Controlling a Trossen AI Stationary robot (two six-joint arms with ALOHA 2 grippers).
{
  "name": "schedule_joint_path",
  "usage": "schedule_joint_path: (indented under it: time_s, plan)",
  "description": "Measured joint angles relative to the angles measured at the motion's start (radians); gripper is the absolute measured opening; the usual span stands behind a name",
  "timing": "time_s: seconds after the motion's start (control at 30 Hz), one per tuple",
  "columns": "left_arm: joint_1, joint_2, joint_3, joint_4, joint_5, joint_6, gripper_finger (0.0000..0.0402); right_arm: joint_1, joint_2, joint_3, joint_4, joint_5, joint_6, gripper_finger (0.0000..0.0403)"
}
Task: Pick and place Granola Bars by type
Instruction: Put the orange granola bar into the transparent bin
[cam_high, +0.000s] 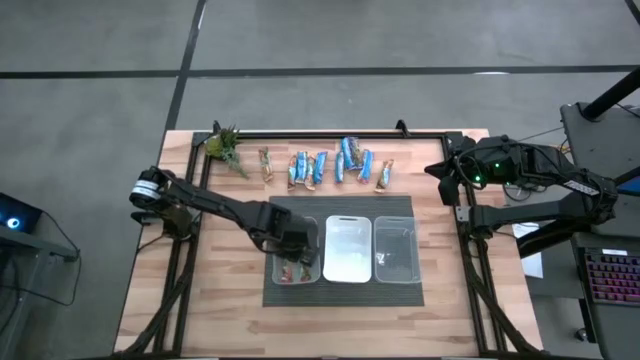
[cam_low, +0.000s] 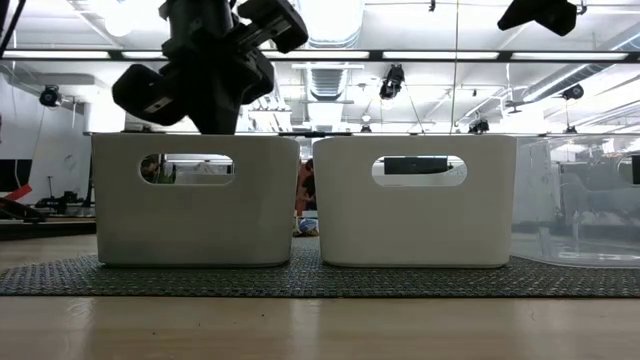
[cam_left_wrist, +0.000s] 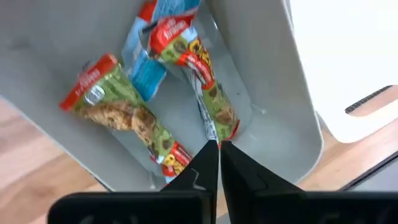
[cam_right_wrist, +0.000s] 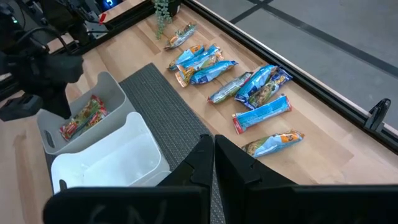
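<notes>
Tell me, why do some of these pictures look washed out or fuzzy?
Low view: bright ceiling lights behind leave the left tool a dark shape above the white bin. Left wrist view: the granola bars lie close to the lens and look soft, and the upper right corner is blown out white. Right wrist view: the right tool is a dark blur in front.

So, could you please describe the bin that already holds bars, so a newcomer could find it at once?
On the dark mat stand three bins in a row. It is the leftmost bin, under the left gripper; it alone has wrapped bars inside.
</notes>
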Motion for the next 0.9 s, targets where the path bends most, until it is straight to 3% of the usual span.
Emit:
schedule_joint_path:
  time_s: [0.23,0.4,0.5,0.7,0.9]
  plan:
    - [0.026,-0.002,0.023,-0.004,-0.038,0.105,0.0,0.0,0.0,0.0,0.0,0.0,0.0,0.0008]
    - [0.053,-0.003,0.094,-0.027,-0.089,0.275,0.0,0.0,0.0,0.0,0.0,0.0,0.0,0.0008]
    - [0.06,-0.004,0.163,-0.082,-0.192,0.364,0.0,0.0,0.0,0.0,0.0,0.0,0.0,0.0008]
    - [0.062,-0.029,0.245,-0.097,-0.509,0.504,0.0,0.0,0.0,0.0,0.0,0.0,-0.002,0.0008]
    - [0.079,-0.13,0.159,0.068,-0.573,0.645,0.0,0.0,0.0,0.0,0.0,0.0,-0.004,0.0008]
